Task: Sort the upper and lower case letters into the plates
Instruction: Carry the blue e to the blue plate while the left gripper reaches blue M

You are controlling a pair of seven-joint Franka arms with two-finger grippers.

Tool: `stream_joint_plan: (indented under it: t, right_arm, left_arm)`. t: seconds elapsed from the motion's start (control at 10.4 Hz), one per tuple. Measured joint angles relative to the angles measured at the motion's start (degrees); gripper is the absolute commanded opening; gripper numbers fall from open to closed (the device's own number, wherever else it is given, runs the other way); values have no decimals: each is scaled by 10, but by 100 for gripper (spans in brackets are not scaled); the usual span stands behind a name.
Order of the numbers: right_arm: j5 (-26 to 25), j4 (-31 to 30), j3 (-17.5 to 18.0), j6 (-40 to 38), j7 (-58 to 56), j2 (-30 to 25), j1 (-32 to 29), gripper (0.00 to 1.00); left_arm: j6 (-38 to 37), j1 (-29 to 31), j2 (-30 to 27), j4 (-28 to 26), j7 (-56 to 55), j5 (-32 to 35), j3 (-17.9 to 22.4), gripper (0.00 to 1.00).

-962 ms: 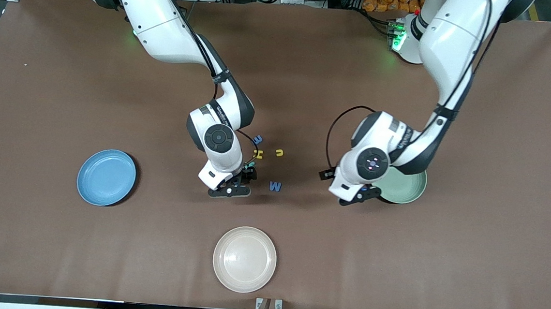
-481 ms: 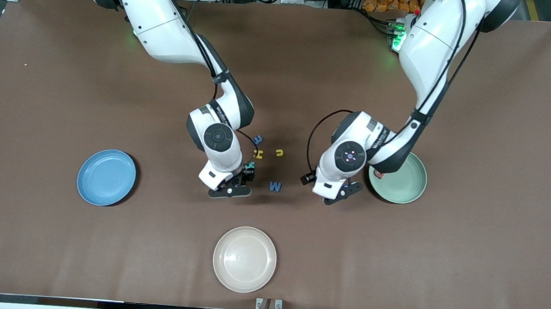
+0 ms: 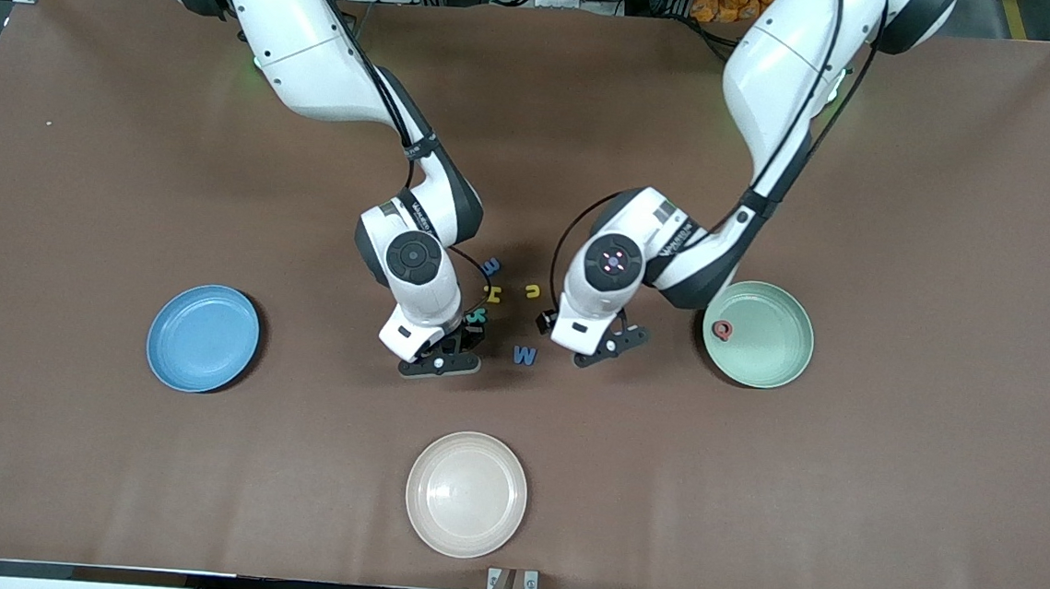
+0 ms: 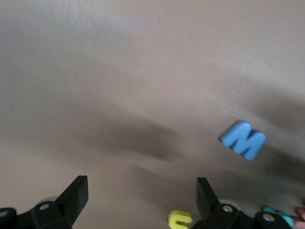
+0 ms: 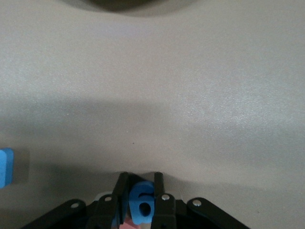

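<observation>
Blue letter [image 5: 141, 206] in right gripper [image 5: 139, 183]'s closed grip beside blue M [image 3: 525, 356].

blue m [image 5: 5, 165] cut by right wrist view's edge, left wrist view motion-blurred, teal letter [image 3: 479, 314] half hidden

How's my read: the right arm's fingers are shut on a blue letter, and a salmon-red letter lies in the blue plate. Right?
One slip: the front view shows the salmon-red letter in the mint green plate, not the blue plate. The rest holds: the right gripper has its fingers shut on a blue letter.
</observation>
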Motion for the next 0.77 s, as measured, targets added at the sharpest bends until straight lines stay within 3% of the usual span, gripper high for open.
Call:
stream_joint_plan:
  t: [0.48, 0.77]
  right_arm:
    - [-4, 1, -8, -5, -5, -10, -22, 0]
    - [-6, 10, -13, -57, -24, -35, -61, 0]
  left_arm:
    - [13, -66, 22, 16, -29, 42, 13, 100]
    - [100, -86, 65, 21, 48, 47, 24, 100]
